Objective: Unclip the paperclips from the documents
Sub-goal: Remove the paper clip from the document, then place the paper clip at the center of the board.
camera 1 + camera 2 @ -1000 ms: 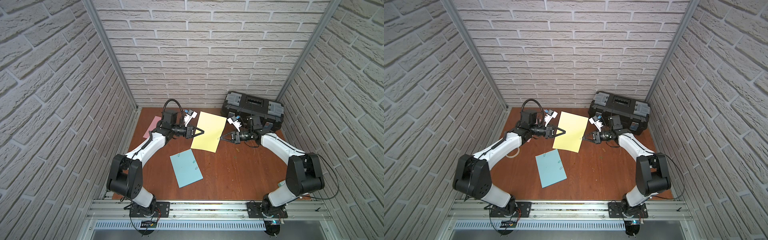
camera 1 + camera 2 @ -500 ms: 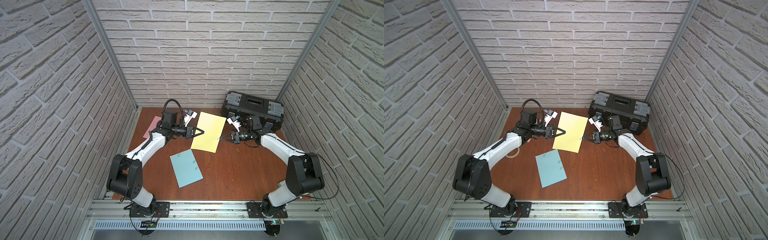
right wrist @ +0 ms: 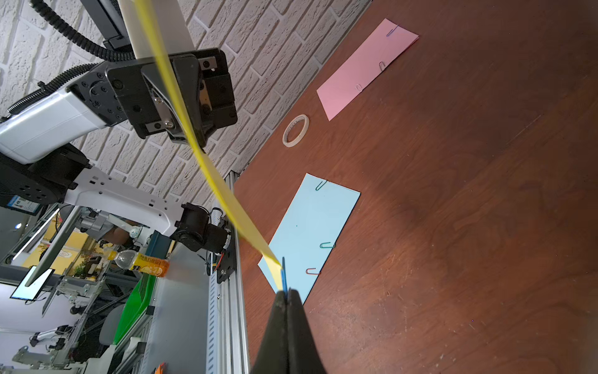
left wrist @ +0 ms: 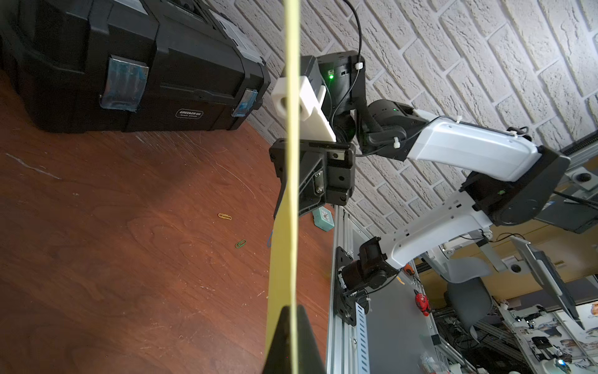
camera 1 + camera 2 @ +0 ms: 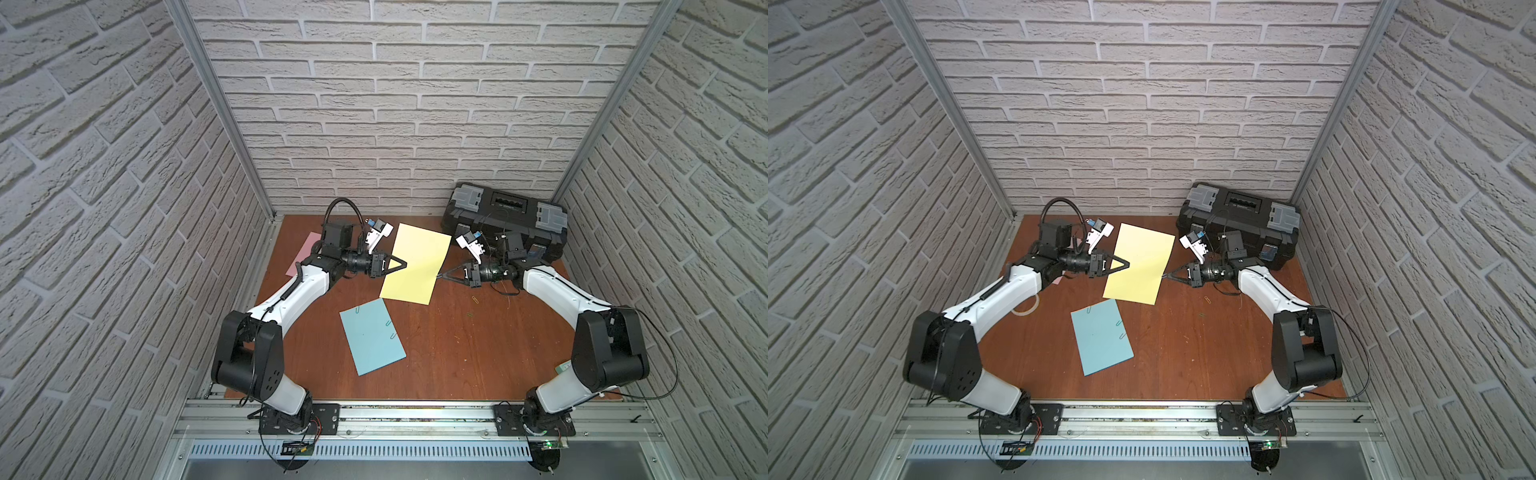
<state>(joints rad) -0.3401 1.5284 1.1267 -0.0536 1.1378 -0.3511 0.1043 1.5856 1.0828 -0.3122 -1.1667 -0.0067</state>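
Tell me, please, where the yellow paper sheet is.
In both top views, the yellow paper sheet is held aloft between the left gripper and right gripper, near the black plastic toolbox.

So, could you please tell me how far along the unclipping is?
Apparently done: two loose clips lie on the table. In hand: left end effector pinches the yellow sheet; right end effector grips its blue clip. Left: three clips each on the light blue sheet and pink sheet.
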